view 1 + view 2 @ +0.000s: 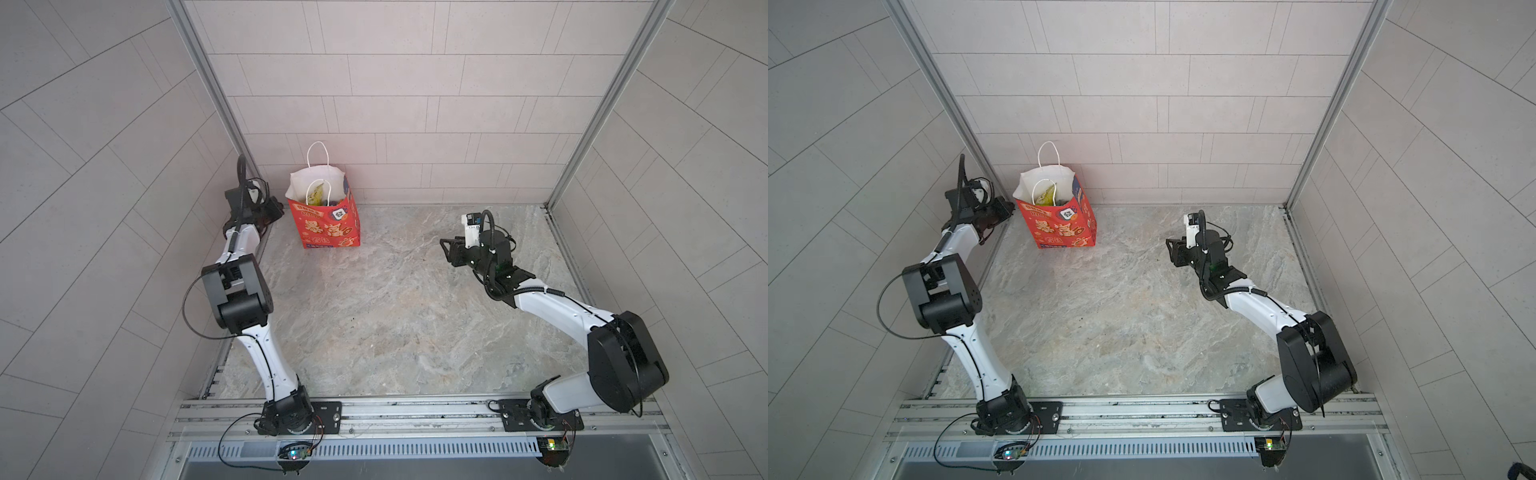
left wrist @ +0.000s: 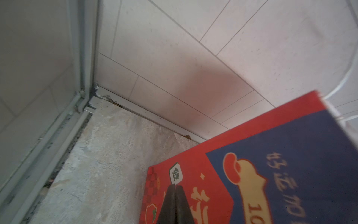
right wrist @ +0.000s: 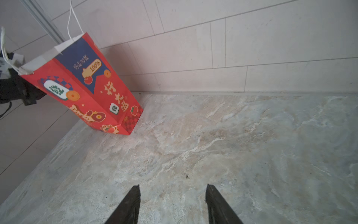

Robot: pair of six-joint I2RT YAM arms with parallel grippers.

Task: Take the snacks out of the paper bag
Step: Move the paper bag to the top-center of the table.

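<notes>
The red paper bag (image 1: 328, 226) (image 1: 1059, 230) stands upright at the back left of the table, its mouth open and both white cord handles up. Inside, the yellow and green snacks (image 1: 316, 194) (image 1: 1046, 194) show; other packets are hidden. My left gripper (image 1: 279, 209) (image 1: 1009, 208) is shut and sits right at the bag's left side near the rim. In the left wrist view its fingers (image 2: 175, 187) are pressed together in front of the bag's side (image 2: 271, 164), with nothing seen between them. My right gripper (image 1: 446, 249) (image 3: 172, 187) is open and empty over the table, well right of the bag (image 3: 87, 93).
The bag stands close to the tiled back wall (image 1: 415, 124) and the left corner post (image 2: 85, 58). Marble tabletop (image 1: 395, 311) stretches between the two arms. A metal rail (image 1: 415, 411) runs along the front edge.
</notes>
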